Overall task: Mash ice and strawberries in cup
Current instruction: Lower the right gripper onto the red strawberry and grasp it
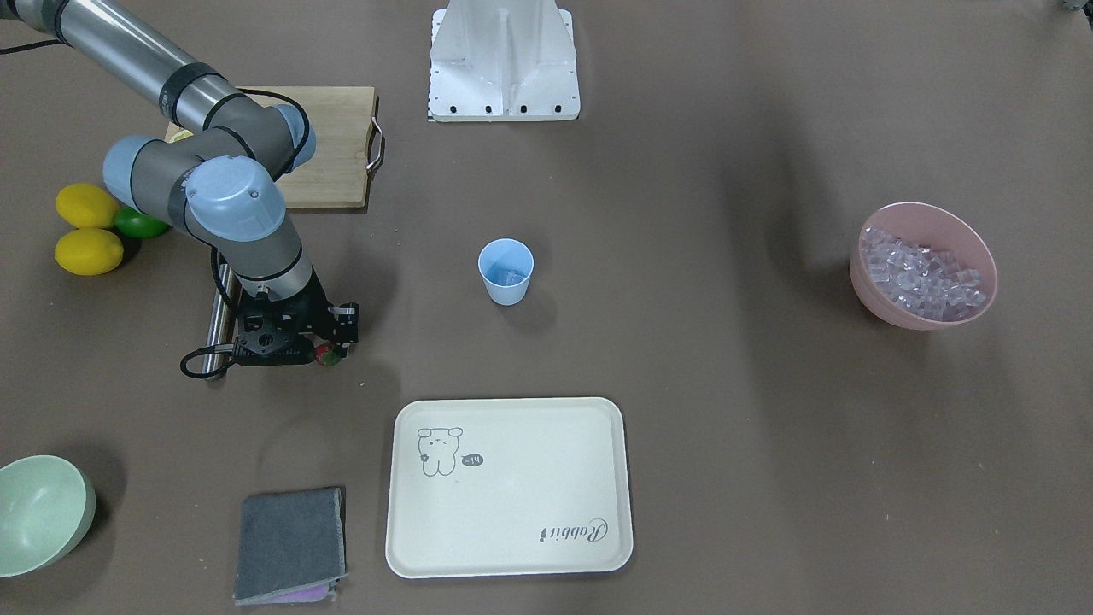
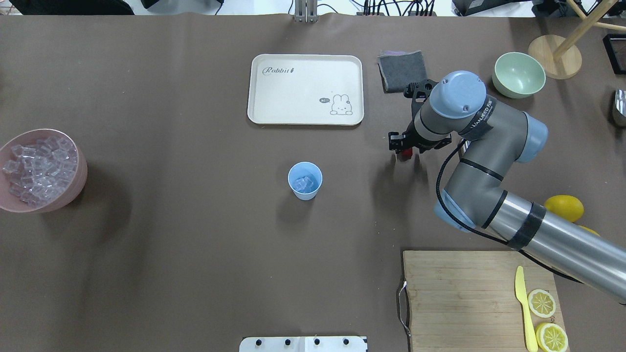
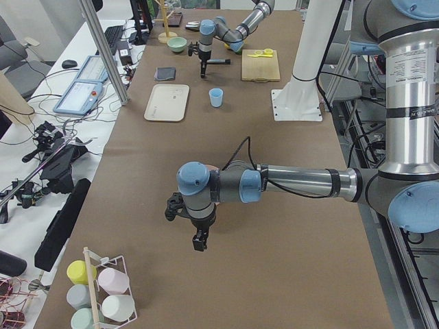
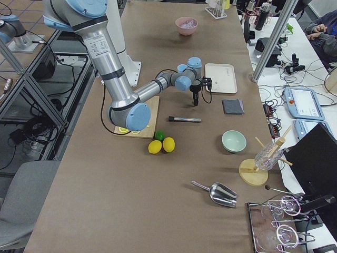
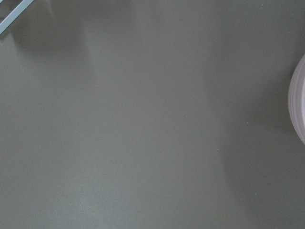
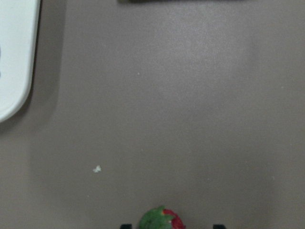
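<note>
Right arm reaches in over the table's right half. The right gripper (image 1: 328, 352) hangs above the brown table cover (image 1: 726, 427), fingers still apart and closing around the strawberry (image 1: 325, 354). The fruit is red with its green cap showing. In the right wrist view it sits at the bottom edge between the two fingertips, resting on the surface below.

The cup (image 2: 305, 181) stands upright near the middle of the table, well apart from the gripper. A few cubes of ice (image 2: 304, 184) lie in its bottom. More of the same cubes are heaped in the pink bowl (image 2: 80, 181) at the table's far left.

The cream tray (image 1: 512, 487) lies beyond the cup. A folded grey cloth (image 1: 290, 542) is beside it and a pale green bowl (image 1: 43, 512) is further right.

A metal rod (image 4: 184, 119) lies on the cover just beside the right arm's wrist. Two lemons (image 1: 85, 229) and a lime (image 1: 141, 224) sit near the cutting board (image 1: 341, 154).

The left gripper (image 3: 199, 245) hangs above the cover off the left end. It shows only in the side view, so I cannot tell how its fingers stand.
</note>
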Controlling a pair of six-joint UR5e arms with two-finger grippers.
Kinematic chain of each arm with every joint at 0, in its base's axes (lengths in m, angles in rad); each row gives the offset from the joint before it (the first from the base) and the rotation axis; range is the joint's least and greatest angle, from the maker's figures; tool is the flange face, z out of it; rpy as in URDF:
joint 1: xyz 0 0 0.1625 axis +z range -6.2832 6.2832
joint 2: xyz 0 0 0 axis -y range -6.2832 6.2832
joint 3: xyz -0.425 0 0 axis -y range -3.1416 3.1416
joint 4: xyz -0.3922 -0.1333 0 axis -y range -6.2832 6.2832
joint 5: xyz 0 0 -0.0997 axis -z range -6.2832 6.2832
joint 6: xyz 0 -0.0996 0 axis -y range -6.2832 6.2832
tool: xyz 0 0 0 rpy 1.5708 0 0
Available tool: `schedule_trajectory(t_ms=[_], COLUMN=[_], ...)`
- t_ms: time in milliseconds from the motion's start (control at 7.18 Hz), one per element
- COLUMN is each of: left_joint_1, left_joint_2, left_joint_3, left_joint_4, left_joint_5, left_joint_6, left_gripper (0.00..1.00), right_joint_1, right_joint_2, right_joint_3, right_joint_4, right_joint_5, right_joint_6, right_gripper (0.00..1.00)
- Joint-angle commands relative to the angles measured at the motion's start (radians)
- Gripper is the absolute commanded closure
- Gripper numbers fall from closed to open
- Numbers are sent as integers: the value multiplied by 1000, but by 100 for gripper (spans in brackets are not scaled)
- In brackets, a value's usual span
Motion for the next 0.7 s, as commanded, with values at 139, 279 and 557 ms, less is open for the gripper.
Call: schedule_trajectory(t_ms=[139, 279, 557], left_joint_1=[0, 0, 0], left_joint_2=[0, 0, 0], left_joint_3=[-1, -3, -4], left_joint_4=[-2, 0, -2], left_joint_5=[0, 0, 0], left_joint_6=[0, 0, 0], left_gripper=[0, 0, 0], right_joint_1=[1, 1, 14], right_joint_2=[11, 31, 85], right_joint_3=[-5, -5, 9], right_joint_4=[1, -3, -13], right_joint_5=[0, 2, 8], right_joint_6=[-2, -2, 1], right_gripper=[100, 100, 100])
